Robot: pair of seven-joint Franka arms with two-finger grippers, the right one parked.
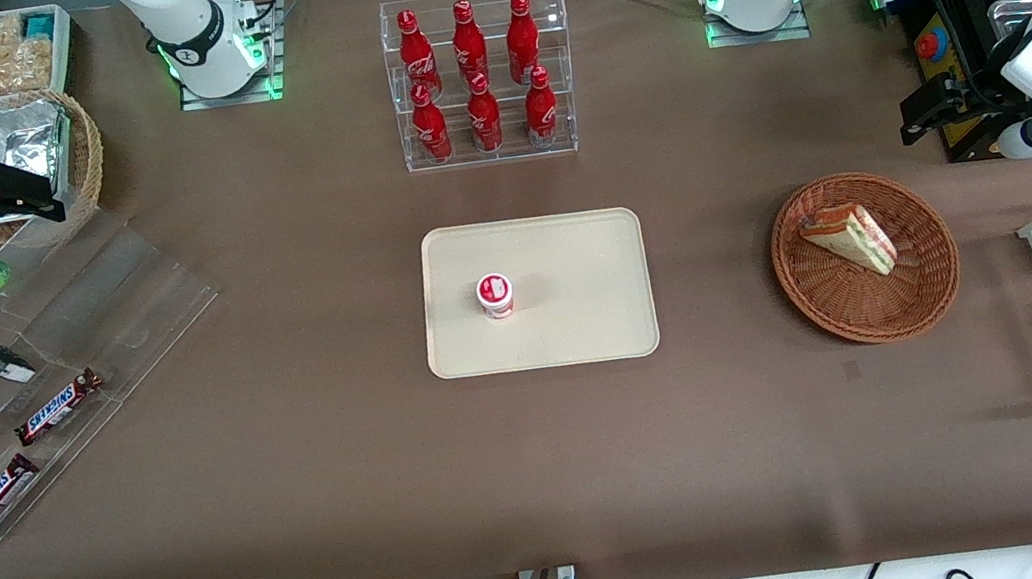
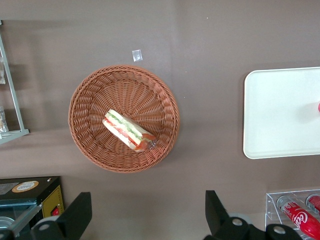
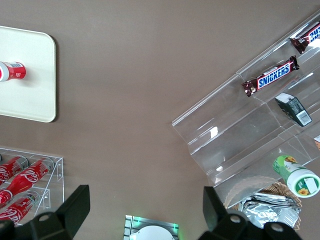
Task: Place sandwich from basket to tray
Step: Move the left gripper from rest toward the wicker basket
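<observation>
**Sandwich waits in basket; gripper high and empty**

Front view: the wrapped triangular sandwich (image 1: pixel 848 240) lies in the reddish woven basket (image 1: pixel 921 293), toward the working arm's end of the brown bench (image 1: pixel 298 461). The smooth cream tray (image 1: pixel 571 251) holds a small red-capped cup (image 1: pixel 496 294).

Left wrist view: the gripper (image 2: pixel 145 220) hovers well above the bench beside the basket, fingers spread wide, holding nothing. A sound approach, I judge, centres over the sandwich, aligns across its narrow sides, and pinches gently, since bread and slick wrap give.

Right wrist view: the tray's corner and the cup show.

brown table (image 1: pixel 301 481); tray (image 1: pixel 582 331), basket (image 1: pixel 930 292), gripper (image 2: pixel 145 212) above
</observation>
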